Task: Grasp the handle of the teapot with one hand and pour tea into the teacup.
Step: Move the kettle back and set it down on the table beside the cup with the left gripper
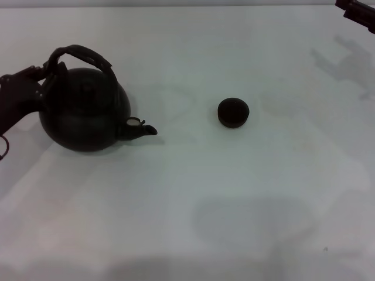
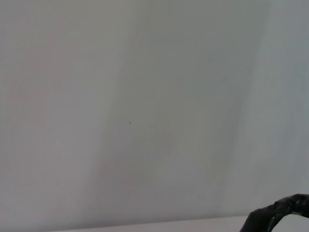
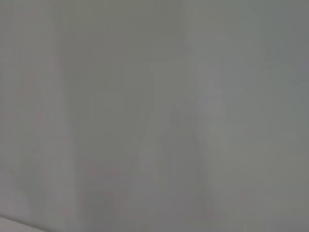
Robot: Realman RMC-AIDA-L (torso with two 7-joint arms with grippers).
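Note:
The black teapot stands at the left of the white table, its short spout pointing right toward the teacup. Its arched dark handle rises over the lid. My left gripper is at the left end of the handle, against the pot's shoulder. The small black teacup sits near the table's middle, well apart from the spout. My right gripper is parked high at the far right corner. A dark curved piece shows at the edge of the left wrist view; I cannot tell what it is.
The right wrist view shows only plain white surface. Soft shadows lie on the table at the right rear and near the front.

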